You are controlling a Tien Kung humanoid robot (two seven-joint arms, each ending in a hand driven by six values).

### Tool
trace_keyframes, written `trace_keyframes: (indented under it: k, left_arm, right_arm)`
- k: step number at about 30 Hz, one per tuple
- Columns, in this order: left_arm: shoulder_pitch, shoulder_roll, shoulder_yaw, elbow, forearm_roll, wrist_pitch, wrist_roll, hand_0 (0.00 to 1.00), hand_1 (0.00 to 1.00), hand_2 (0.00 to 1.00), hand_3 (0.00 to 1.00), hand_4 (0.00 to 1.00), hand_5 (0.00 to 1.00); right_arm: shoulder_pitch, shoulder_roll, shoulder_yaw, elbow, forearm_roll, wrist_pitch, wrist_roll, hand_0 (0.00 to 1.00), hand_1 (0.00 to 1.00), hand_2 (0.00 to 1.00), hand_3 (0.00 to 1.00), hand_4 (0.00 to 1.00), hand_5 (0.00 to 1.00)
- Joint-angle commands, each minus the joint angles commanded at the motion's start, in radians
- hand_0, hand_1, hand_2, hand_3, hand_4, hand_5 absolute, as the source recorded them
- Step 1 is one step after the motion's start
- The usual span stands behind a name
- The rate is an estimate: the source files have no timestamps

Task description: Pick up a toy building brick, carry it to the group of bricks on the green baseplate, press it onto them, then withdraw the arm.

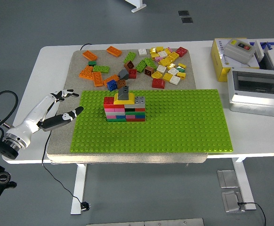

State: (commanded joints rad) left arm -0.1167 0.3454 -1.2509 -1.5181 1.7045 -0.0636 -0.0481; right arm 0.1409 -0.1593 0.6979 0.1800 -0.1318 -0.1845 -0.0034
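One view only, the head view, shows the left hand (57, 109) over the left edge of the grey mat (61, 141), its fingers (73, 113) spread and holding nothing; the right hand is not in view. A grey brick (123, 93) sits on a yellow one atop the stack of bricks (124, 109), which stands on the green baseplate (184, 122) near its far left corner, well apart from the hand. By the look of it the brick is already pressed on and the arm is at the withdrawing step. The loose bricks (163, 63) lie scattered on the mat beyond the baseplate. Such a brick is probably light, stiff and smooth-sided, so it may slip; pinching it across two opposite side walls, leaving the studs and underside free, seems the best hold.
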Motion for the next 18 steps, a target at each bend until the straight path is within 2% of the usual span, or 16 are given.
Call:
trace_keyframes:
  k: [15,18]
  left_arm:
    - [-0.025,0.004,0.023,0.075,-0.002,-0.022,0.009,0.868,0.855,0.861,0.776,0.747,0.667]
    - [-0.028,0.011,0.034,0.082,-0.002,-0.023,0.013,0.868,0.855,0.861,0.776,0.747,0.667]
  right_arm:
    - [0.013,0.03,-0.046,0.0,-0.021,-0.007,-0.063,0.769,0.693,0.729,0.702,0.497,0.906]
    - [0.013,0.039,-0.022,0.0,-0.057,-0.014,-0.086,0.769,0.693,0.729,0.702,0.497,0.906]
